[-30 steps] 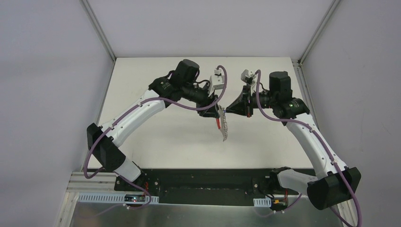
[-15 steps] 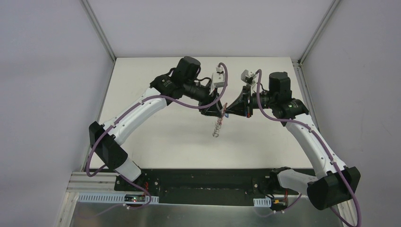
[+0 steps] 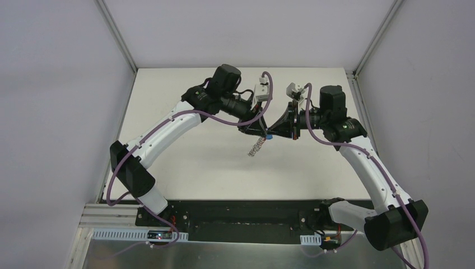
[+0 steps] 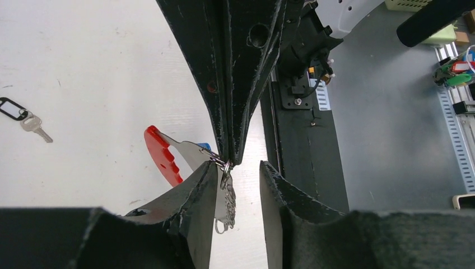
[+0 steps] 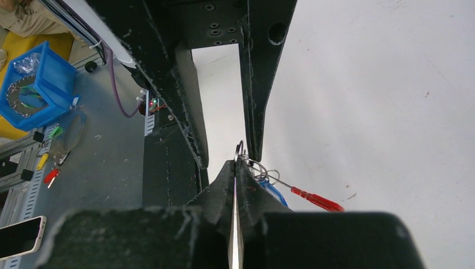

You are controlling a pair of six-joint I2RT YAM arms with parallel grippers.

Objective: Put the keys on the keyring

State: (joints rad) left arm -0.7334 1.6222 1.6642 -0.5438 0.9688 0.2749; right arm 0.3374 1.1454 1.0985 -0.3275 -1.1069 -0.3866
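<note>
My right gripper [image 3: 271,133] is shut on a small ring at the top of the keyring [image 3: 256,148], and the silvery chain hangs down-left above the table. In the left wrist view the right gripper [image 4: 228,161] pinches that ring, with the red band [image 4: 162,159] to its left and the chain [image 4: 227,202] below. My left gripper [image 3: 261,132] is open, its fingers [image 4: 196,207] on either side of the chain. The blue-headed key [image 5: 271,193] hangs at the ring beside my right gripper [image 5: 235,163]. The silver key with the dark head [image 4: 25,119] lies on the table, apart.
The black base rail [image 4: 302,140] runs along the table's near edge. Off the table are a blue bin [image 5: 36,84] and a phone [image 5: 19,238]. White walls and metal frame posts [image 3: 117,33] close in the table at the back and sides.
My left gripper has stayed close to the right gripper's tips. The keyring still hangs from the right gripper, its chain now swung left.
</note>
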